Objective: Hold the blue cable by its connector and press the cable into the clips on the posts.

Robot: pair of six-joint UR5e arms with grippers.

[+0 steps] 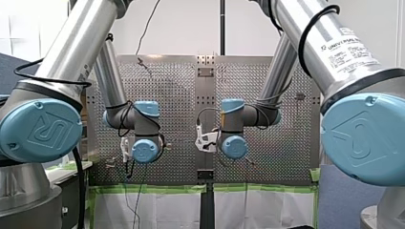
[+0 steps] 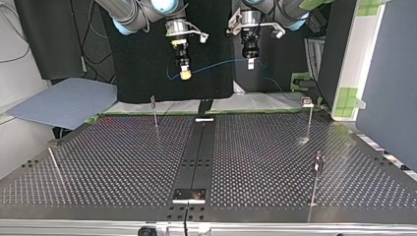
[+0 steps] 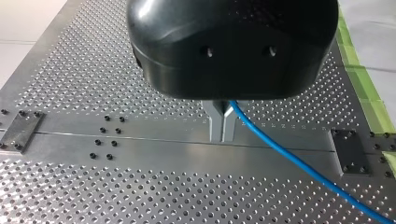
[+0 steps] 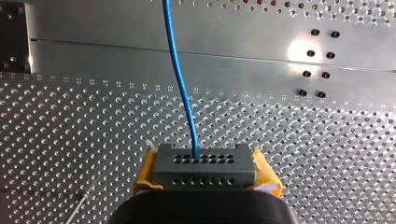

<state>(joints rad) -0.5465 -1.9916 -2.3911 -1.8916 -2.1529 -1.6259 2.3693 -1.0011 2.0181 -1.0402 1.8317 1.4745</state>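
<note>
R hand point(image 4: 204, 164) is clamped on the dark grey connector point(image 4: 204, 175): yellow pads point(image 4: 145, 171) press it on both sides, jaws only as wide as the block. The blue cable point(image 4: 180, 70) leaves the connector's hole-pattern face and runs straight out ahead of the hand, over the perforated tabletop point(image 4: 70, 121) below. L hand point(image 3: 221, 134) is black w/ metal fingers point(image 3: 215, 122) drawn nearly together, pinching the blue cable point(image 3: 289, 156) just under its body; from there the cable slants off to one side and down across the centre strip of the tabletop point(image 3: 93, 70). In the top view both hands hang high over the far edge, pointing down: R hand point(image 2: 185, 73) at the view's left w/ yellow tips, L hand point(image 2: 251, 63) at its right, near each other, not touching. The blue cable point(image 2: 219, 64) spans the gap between them as a thin, slightly sagging line, w/ a small loop showing just beside the R hand on the view's left. It's in the air, well apart from the thin posts point(image 2: 155, 114) standing upright on the tabletop point(image 2: 123, 162): two nr the far edge, two closer to the camera at the sides. Dark clips point(image 2: 153, 100) sit on the post tops; detail too small to read. Front view shows only arms and wrists, hands not readable there.
</note>
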